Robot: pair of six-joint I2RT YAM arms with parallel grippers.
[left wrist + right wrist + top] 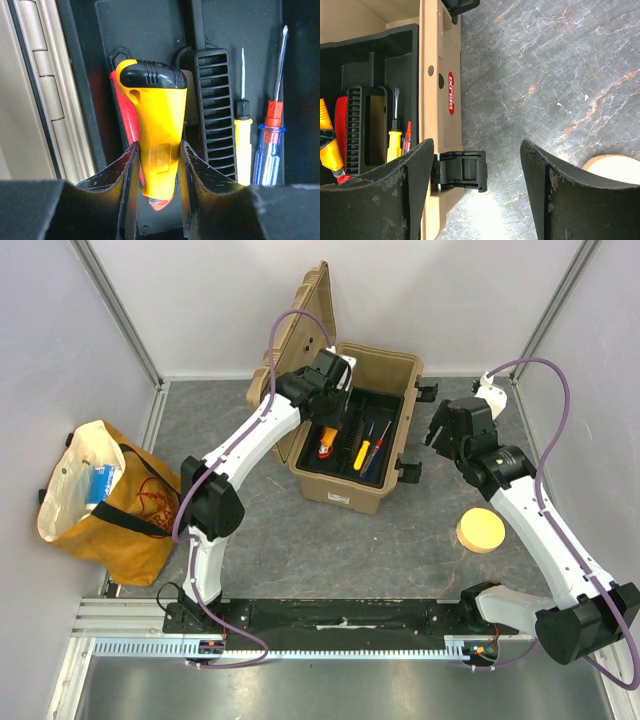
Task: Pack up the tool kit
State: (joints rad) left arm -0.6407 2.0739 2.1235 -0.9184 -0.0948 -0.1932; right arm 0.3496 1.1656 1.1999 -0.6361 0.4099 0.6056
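Left wrist view: your left pincer [159, 147] is clamped on the yellow-handled tool [155, 105] over the tray [145, 30] of the open toolbox [385, 365], at the worktop's [330, 550] far edge. Your right pincer [477, 145] gapes empty beside a latch [462, 170]. Stowing looks underway; next, lower and release.

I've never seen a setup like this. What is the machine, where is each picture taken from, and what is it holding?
Two white robot arms are bolted at the near edge of a table, each ending in a two-finger gripper. The wide picture looks down from above; the other two come from wrist cameras. On it sit an open tan toolbox, an orange cloth bag and a round yellow disc. The left gripper, inside the box, pinches a yellow-and-black tool beside two screwdrivers. The right gripper hangs open by the box's latch, empty.
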